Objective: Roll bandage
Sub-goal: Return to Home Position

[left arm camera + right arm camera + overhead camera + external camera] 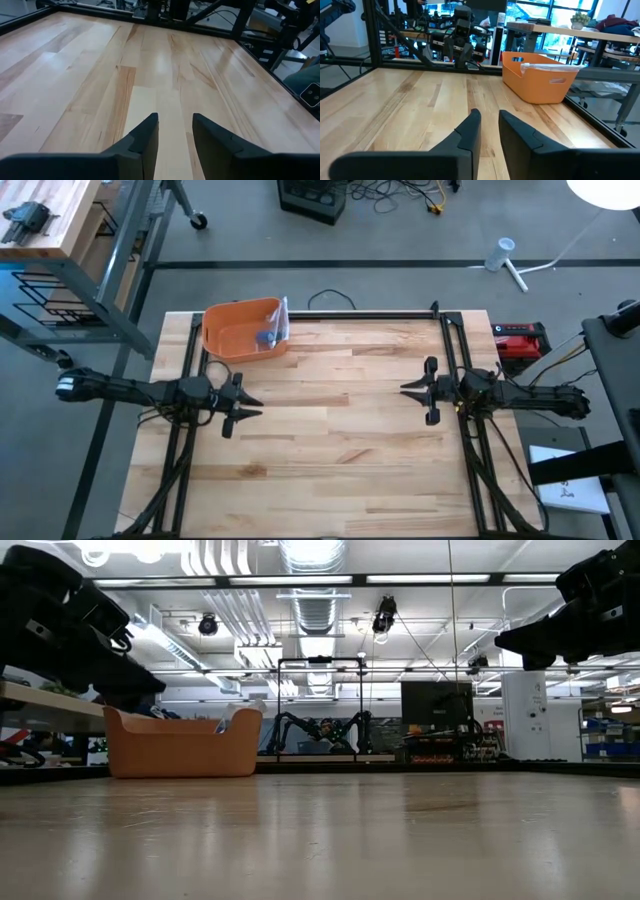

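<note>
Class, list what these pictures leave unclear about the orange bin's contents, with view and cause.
High view: blue bandage in the transparent zip bag, too small to tell whether rolled.
Low view: the wall of the orange plastic bin hides the bandage.
Right wrist view: bin rim hides the bandage; only the bag's top shows.
Left wrist view: bin outside the frame.

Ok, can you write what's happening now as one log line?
left gripper: open, empty, above table | right gripper: open, empty, above table | bag: in bin
</note>
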